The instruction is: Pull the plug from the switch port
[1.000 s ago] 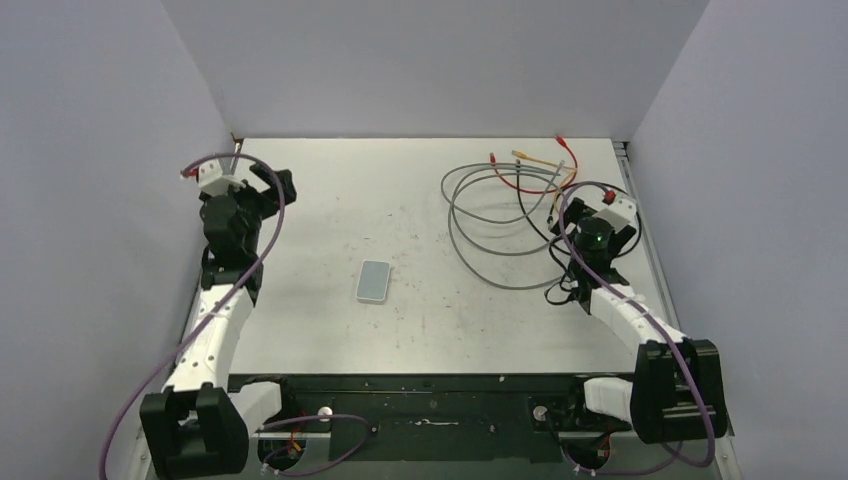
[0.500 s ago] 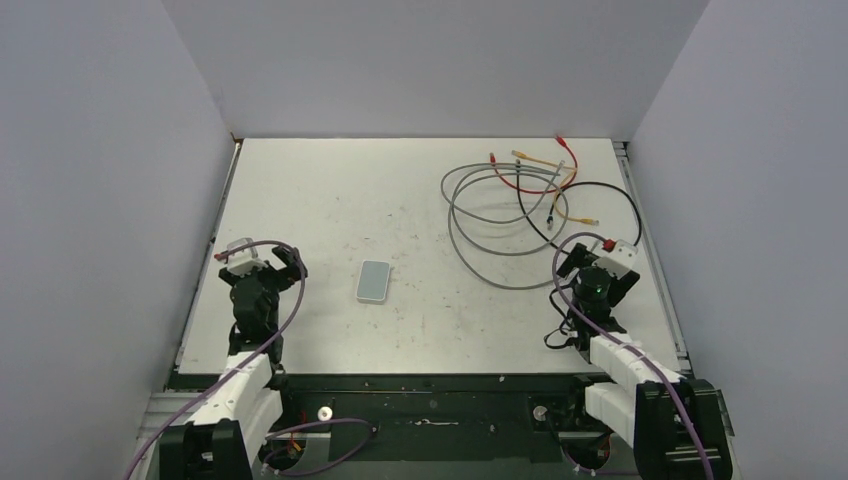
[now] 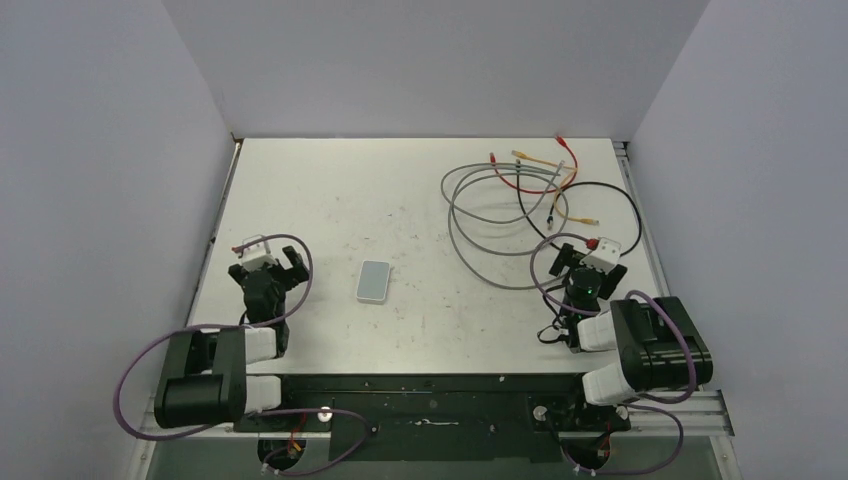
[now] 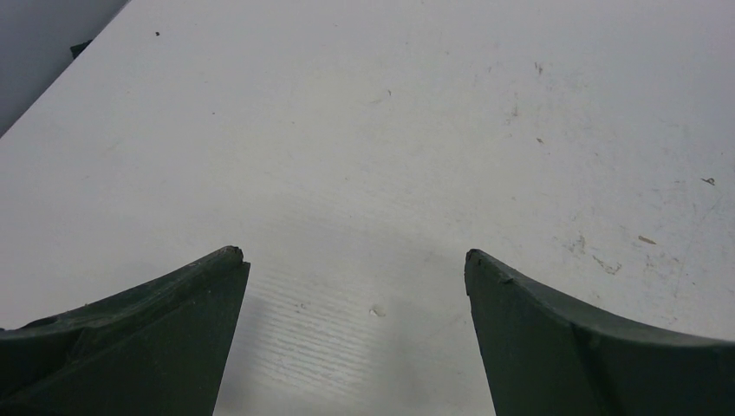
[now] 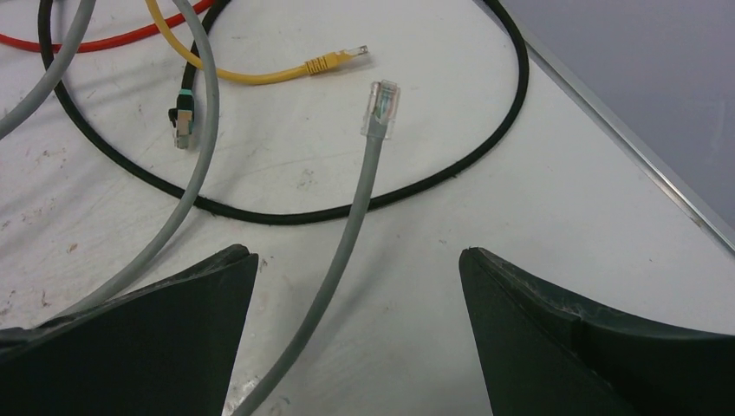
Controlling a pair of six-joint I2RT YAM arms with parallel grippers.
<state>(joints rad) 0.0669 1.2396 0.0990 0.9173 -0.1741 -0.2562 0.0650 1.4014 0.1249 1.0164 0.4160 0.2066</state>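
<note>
Top external view: switch (image 3: pixel 375 281) lying alone mid-tabletop (image 3: pixel 400 190), toward near edge, no cable entering it. Right wrist view: grey plug (image 5: pixel 382 100) lying free just ahead of jaws. I am holding left gripper (image 3: pixel 268 262) and right gripper (image 3: pixel 585 258) with jaws wide, both empty. Am judging unplugging done.

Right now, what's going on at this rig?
Nothing is being handled. The left arm and right arm sit low near their bases, jaws open and empty. The switch lies alone mid-table with no cable reaching it. The cables lie loose at the far right. One grey cable ends in a plug lying free on the table, just ahead of the right jaws.
</note>
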